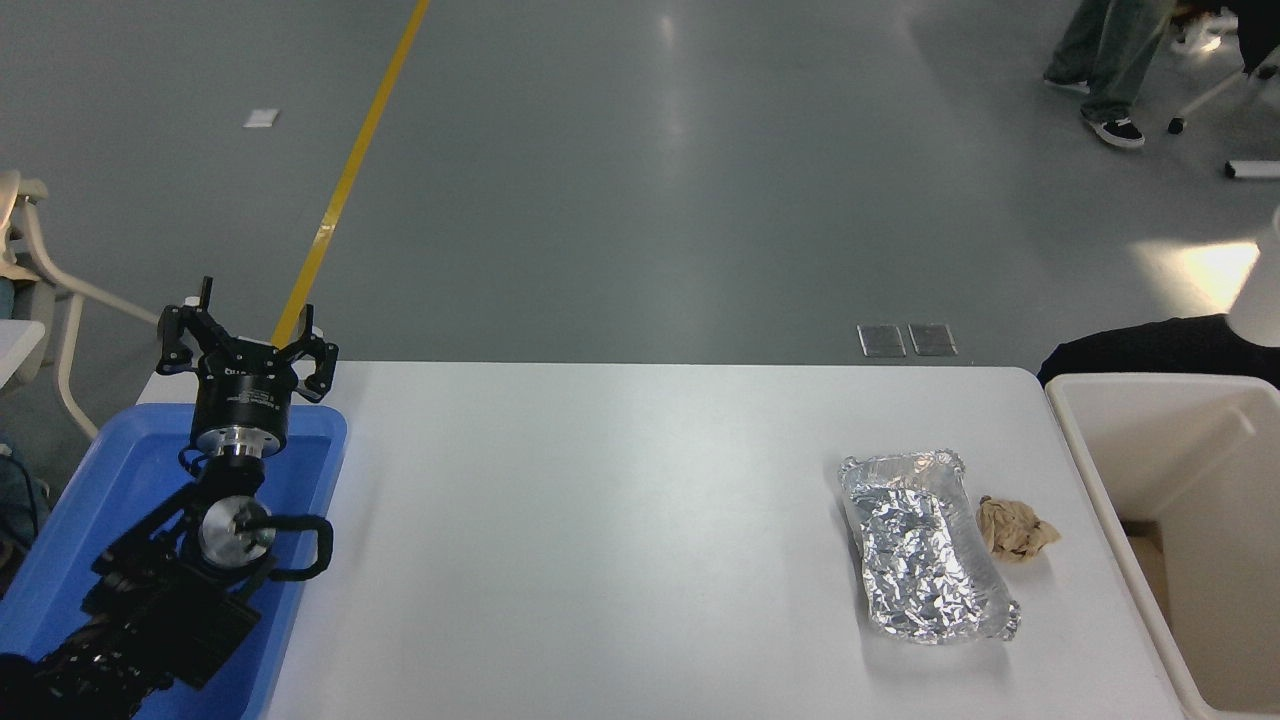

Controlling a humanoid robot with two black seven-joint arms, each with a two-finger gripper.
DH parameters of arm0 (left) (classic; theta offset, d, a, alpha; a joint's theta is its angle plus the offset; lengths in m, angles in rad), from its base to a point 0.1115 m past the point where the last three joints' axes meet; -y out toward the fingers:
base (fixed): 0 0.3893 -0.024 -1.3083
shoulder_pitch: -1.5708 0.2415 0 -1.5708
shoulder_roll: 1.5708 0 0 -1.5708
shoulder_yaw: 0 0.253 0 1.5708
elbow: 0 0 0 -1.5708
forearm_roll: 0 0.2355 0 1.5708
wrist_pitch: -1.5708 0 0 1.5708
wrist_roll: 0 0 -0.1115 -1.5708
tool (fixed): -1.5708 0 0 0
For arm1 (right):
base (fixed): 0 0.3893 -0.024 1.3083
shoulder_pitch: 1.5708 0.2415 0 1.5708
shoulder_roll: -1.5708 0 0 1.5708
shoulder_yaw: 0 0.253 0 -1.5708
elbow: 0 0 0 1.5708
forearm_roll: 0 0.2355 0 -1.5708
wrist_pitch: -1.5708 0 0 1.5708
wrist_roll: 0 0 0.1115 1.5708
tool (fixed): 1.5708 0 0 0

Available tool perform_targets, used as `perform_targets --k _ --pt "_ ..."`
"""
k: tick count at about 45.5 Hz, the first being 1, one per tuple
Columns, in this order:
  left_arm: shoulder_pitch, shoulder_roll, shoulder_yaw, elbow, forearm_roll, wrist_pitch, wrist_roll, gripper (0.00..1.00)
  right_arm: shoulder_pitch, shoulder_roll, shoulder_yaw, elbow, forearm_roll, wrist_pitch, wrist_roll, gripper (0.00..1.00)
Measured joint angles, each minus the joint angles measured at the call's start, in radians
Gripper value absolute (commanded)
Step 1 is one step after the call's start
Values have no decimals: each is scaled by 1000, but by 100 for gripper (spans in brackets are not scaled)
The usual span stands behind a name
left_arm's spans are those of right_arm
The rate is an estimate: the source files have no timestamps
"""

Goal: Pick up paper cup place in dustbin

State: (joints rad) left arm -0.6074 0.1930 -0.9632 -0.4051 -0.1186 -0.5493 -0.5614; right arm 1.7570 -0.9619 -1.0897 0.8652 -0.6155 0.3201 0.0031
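My right gripper is out of view. At the right edge, above the dustbin point(1150, 400), a white sliver shows that may be the paper cup point(1262, 300); I cannot tell. My left gripper point(245, 345) hangs spread open and empty over the blue tray point(310, 425).

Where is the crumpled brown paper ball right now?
In the head view the crumpled brown paper ball lies on the white table at the right, close beside the foil tray, between it and the dustbin.

Paper cup point(1262, 295) (white, mostly cropped) above cream dustbin point(1120, 455).
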Motion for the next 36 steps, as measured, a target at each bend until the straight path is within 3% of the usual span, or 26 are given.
perform_targets --k 12,28,36 --pt "0 0 0 0 -1 1 0 99 -494 53 282 -216 177 -142 20 0" --pt "0 0 0 0 -1 1 0 99 -941 291 512 -519 424 -253 22 0" --pt "0 0 0 1 -1 1 0 99 -1041 375 550 -573 486 -295 22 0"
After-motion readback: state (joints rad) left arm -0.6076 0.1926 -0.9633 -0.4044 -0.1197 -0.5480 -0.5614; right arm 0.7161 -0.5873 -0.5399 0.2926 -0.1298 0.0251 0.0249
